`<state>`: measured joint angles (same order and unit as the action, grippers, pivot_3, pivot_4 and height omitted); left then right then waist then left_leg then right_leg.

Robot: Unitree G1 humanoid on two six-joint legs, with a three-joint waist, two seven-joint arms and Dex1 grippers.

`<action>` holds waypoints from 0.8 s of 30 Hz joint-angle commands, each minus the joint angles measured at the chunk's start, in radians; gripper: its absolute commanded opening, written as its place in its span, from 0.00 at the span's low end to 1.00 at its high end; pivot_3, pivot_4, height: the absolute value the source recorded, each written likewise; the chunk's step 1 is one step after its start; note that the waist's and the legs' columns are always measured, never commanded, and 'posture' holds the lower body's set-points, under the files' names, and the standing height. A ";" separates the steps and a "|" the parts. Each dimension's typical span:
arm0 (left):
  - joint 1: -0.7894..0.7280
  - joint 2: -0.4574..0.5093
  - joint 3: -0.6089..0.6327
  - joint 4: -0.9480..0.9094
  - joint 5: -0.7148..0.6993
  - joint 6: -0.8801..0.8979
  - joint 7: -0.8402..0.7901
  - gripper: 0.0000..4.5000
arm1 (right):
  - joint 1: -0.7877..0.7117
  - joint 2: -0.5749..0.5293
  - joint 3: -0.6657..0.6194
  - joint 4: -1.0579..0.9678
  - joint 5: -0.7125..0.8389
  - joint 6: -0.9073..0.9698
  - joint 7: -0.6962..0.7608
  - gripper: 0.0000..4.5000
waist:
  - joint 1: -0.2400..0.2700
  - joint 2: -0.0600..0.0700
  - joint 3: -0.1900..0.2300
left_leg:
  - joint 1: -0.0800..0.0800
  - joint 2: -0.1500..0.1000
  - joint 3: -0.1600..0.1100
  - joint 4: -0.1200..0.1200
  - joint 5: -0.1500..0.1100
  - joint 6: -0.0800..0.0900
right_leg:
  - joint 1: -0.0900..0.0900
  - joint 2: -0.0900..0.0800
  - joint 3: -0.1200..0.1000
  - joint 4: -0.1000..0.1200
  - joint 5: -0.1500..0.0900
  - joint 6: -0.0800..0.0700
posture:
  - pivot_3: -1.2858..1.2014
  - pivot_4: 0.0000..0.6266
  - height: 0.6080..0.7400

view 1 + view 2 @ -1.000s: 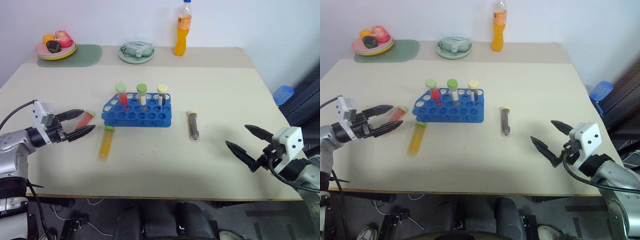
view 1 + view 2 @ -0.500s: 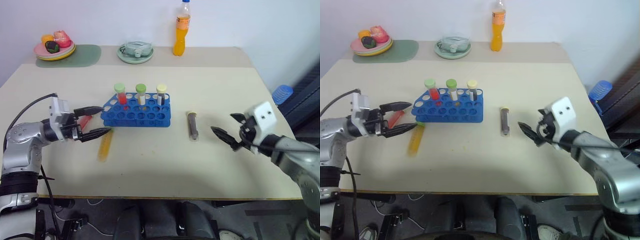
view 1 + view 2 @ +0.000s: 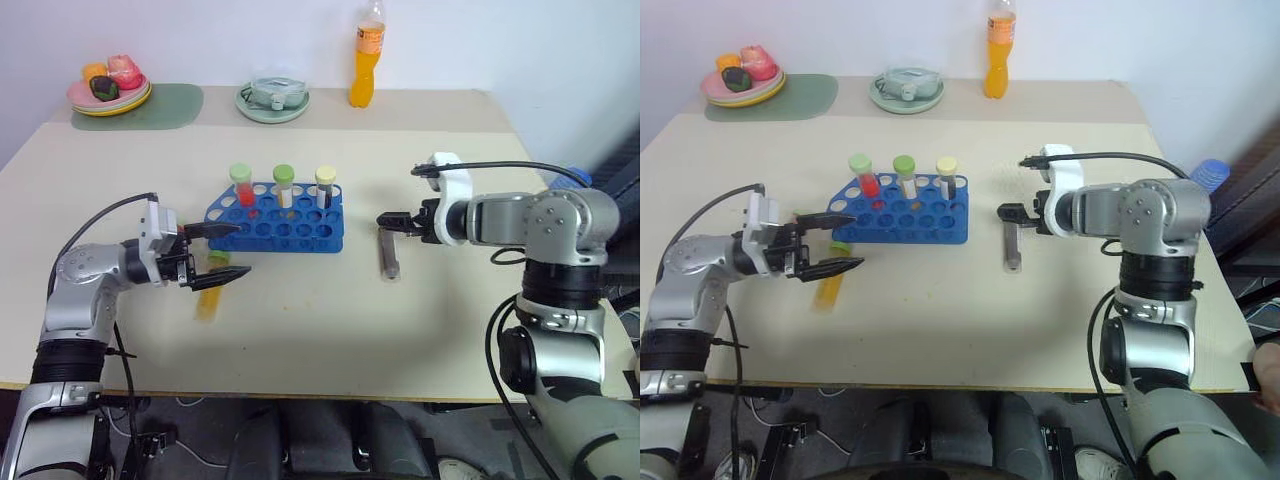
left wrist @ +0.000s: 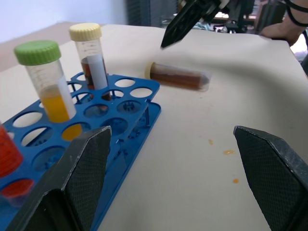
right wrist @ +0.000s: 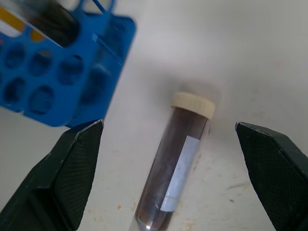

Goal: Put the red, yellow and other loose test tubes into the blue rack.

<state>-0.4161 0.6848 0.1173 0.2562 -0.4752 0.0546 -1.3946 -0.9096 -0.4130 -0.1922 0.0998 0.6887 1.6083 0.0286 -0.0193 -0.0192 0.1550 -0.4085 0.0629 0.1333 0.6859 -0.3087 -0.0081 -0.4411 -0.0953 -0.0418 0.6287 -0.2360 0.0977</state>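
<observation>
I had the blue rack (image 3: 275, 216) standing near the middle of the table (image 3: 440, 330), with three capped tubes upright in its back row: a red-filled tube (image 3: 243, 187) with a green cap, a yellow-filled tube (image 3: 285, 187) with a green cap, and a dark-filled tube (image 3: 324, 187) with a cream cap.

Loose tubes on the table:
- The dark brown tube (image 3: 387, 250) lay flat to the right of the rack, apart from it, cream cap toward the far side.
- The yellow-orange tube (image 3: 211, 288) lay flat at the rack's front left corner, green cap toward the rack.
- The red loose tube was hidden behind my left gripper; I could not tell where it lay.

Left gripper (image 3: 222, 252): released, fingers spread wide, pointing toward the rack from its left side. It hovered just above the cap end of the yellow-orange tube and grasped nothing. In the left wrist view the rack (image 4: 120, 122) lay off to the left, with mostly open table between the fingers (image 4: 79, 166).

Right gripper (image 3: 1006, 211): released, empty, pointing left and downward over the cap end of the dark brown tube. In the right wrist view that tube (image 5: 175, 166) lay between the spread fingers (image 5: 72, 163), untouched.

At the far edge stood an orange drink bottle (image 3: 366, 55), a pale green dish (image 3: 273, 100) and a plate of fruit (image 3: 110, 88) on a green mat (image 3: 170, 108).
</observation>
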 commanded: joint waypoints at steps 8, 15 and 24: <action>0.011 -0.009 -0.004 -0.038 -0.007 -0.006 0.000 0.93 | -0.061 0.031 0.069 0.179 -0.082 0.006 -0.031 1.00 | -0.002 0.000 0.000 | 0.000 0.000 0.000 0.000 0.000 -0.001 | 0.000 0.000 0.000 0.000 0.000 0.000 | 0.52 0.24 1.00; 0.043 -0.005 0.001 -0.065 -0.010 0.003 0.006 0.94 | -0.072 0.057 0.187 0.230 -0.186 -0.043 0.038 0.71 | -0.024 -0.001 -0.001 | 0.001 0.000 -0.001 0.000 0.001 -0.002 | 0.000 0.000 0.000 0.001 0.000 0.000 | 0.52 0.24 1.00; 0.069 -0.010 -0.001 -0.081 -0.003 0.012 0.022 0.94 | -0.005 -0.063 0.408 0.070 -0.257 -0.165 0.205 0.18 | -0.021 -0.002 -0.002 | 0.001 0.000 -0.001 0.000 0.001 -0.002 | 0.001 0.000 0.000 0.000 0.000 0.000 | 0.52 0.24 1.00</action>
<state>-0.3464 0.6702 0.1033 0.1857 -0.4708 0.0801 -1.3726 -0.9390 -0.4271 0.1684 0.2115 0.4782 1.4843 0.2170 -0.0405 -0.0208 0.1533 -0.4078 0.0632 0.1320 0.6859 -0.3075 -0.0100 -0.4400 -0.0955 -0.0418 0.6290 -0.2360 0.0977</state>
